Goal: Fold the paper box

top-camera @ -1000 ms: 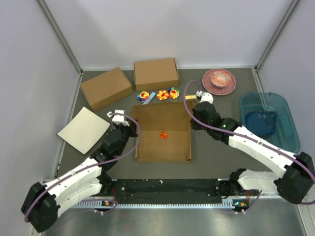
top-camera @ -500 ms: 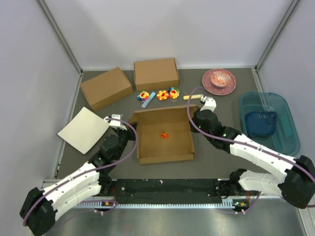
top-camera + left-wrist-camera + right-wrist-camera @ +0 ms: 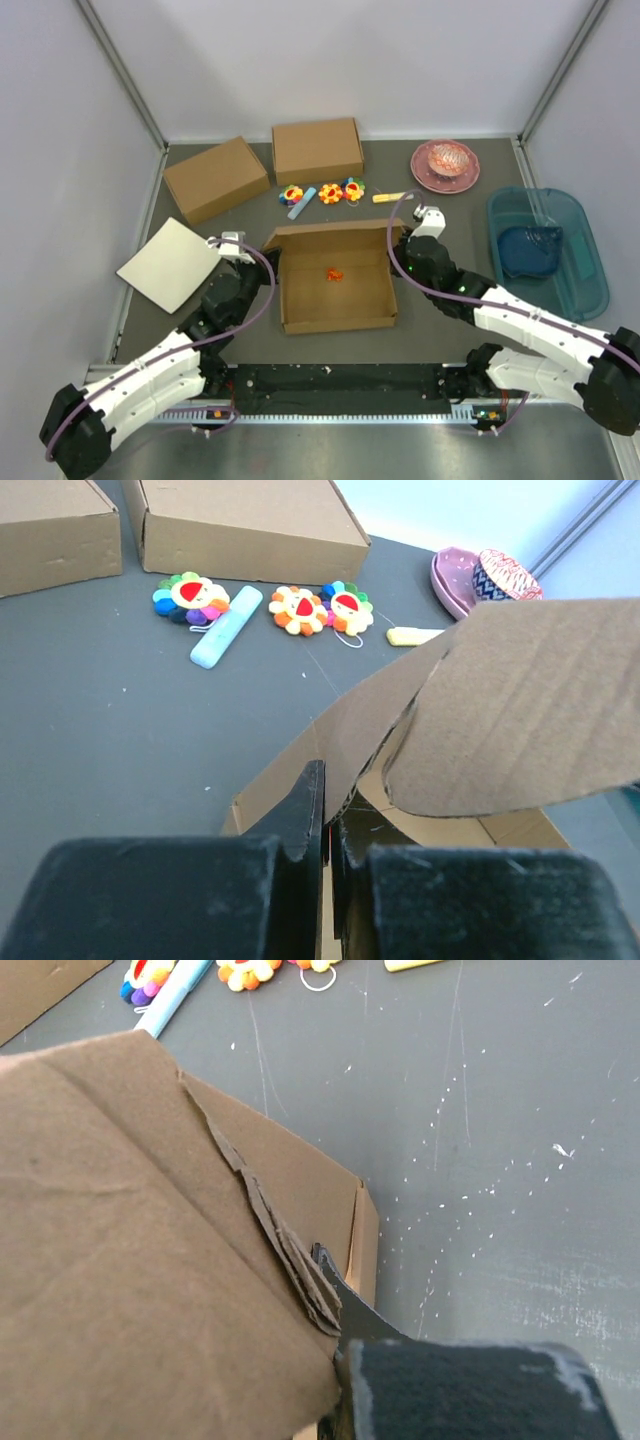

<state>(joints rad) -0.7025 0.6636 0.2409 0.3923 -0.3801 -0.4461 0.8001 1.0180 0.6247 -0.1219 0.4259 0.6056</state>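
Note:
The paper box [image 3: 335,300] lies open mid-table, a shallow brown tray with a small orange thing [image 3: 333,272] inside. Its lid stands raised along the far edge. My left gripper [image 3: 264,252] is at the far left corner, shut on the cardboard edge [image 3: 345,730], which runs between its fingers [image 3: 305,810]; the lid flap [image 3: 540,710] curls overhead. My right gripper [image 3: 398,240] is at the far right corner, pinching the lid [image 3: 130,1240]. Only one of its fingers [image 3: 345,1310] shows; the other is hidden behind the cardboard.
Two formed cardboard boxes [image 3: 215,178] [image 3: 317,150] stand at the back left. An off-white board [image 3: 170,263] lies at the left. Flower toys [image 3: 322,192], a blue stick [image 3: 302,201] and a yellow stick [image 3: 392,197] lie behind the box. A pink plate [image 3: 445,164] and a teal tub [image 3: 545,245] are at the right.
Both grippers have hardly moved and still hold the lid. It has tipped a little nearer and still stands along the far edge.

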